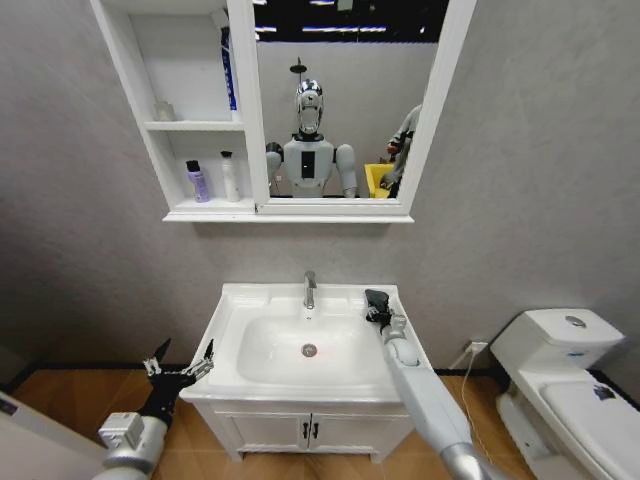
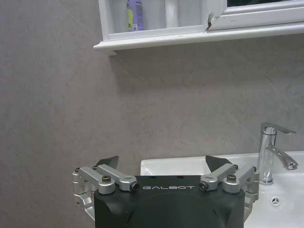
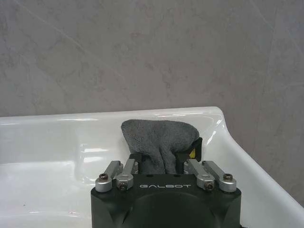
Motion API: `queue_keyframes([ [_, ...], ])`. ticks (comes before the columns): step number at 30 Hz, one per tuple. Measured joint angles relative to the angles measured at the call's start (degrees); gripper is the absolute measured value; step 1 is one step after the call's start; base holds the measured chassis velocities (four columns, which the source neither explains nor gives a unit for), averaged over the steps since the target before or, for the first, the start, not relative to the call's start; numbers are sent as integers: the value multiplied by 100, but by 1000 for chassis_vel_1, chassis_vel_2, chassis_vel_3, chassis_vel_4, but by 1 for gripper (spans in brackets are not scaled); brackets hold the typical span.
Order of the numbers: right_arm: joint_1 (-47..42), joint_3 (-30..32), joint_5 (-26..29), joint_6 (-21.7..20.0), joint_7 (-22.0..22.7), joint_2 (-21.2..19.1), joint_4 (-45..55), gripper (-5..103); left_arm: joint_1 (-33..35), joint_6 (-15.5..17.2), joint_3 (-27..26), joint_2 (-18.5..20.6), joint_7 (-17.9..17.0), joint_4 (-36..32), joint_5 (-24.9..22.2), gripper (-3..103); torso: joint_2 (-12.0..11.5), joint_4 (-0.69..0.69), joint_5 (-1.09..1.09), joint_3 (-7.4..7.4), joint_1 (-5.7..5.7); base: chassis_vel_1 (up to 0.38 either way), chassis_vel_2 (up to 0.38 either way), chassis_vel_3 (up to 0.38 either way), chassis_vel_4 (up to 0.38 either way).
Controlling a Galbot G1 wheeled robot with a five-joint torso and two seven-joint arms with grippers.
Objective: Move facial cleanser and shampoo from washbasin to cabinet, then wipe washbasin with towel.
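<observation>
Already the two bottles, a purple one (image 1: 198,182) and a white one (image 1: 230,177), stand side by side in the lower compartment of the cabinet (image 1: 190,120), so the moving part looks done and only the wiping remains. That part seems barely begun: the right gripper (image 1: 377,307) is still closing on the towel (image 3: 159,142), whose grey folds bunch up between and beyond its fingers, and the cloth is on the back right corner of the washbasin (image 1: 245,300), with the tap (image 1: 310,289) off to its left. Its arm reaches forward, nearly straight, over the basin's right rim. The left gripper (image 1: 180,368) hovers idle, fingers spread wide with nothing between them, beside the basin's front left corner.
</observation>
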Motion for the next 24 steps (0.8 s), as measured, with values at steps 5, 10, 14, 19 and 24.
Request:
queue_keyframes([
  [5, -71, 48, -117, 3, -2, 1, 111, 26, 0, 0, 0, 0, 0, 0, 0, 100, 0, 1, 0, 0, 0, 0, 0, 0, 0],
  [10, -288, 102, -122, -22, 18, 5, 480, 7, 0, 0, 0, 0, 0, 0, 0, 100, 0, 0, 0, 0, 0, 0, 0, 0, 0],
  [14, -564, 91, -109, -142, 77, -26, 1072, 4, 0, 0, 0, 0, 0, 0, 0, 100, 0, 1, 0, 0, 0, 0, 0, 0, 0],
  [19, -1016, -216, 72, -393, 172, -220, 1977, 4, 0, 0, 1, 0, 0, 0, 0, 100, 0, -1, -1, 0, 0, 0, 0, 0, 0],
  [24, -1271, -848, 800, -909, 569, -363, 2514, 4, 0, -1, 1, 0, 0, 1, 0, 100, 1, 2, 0, -1, -1, 0, 0, 0, 0],
])
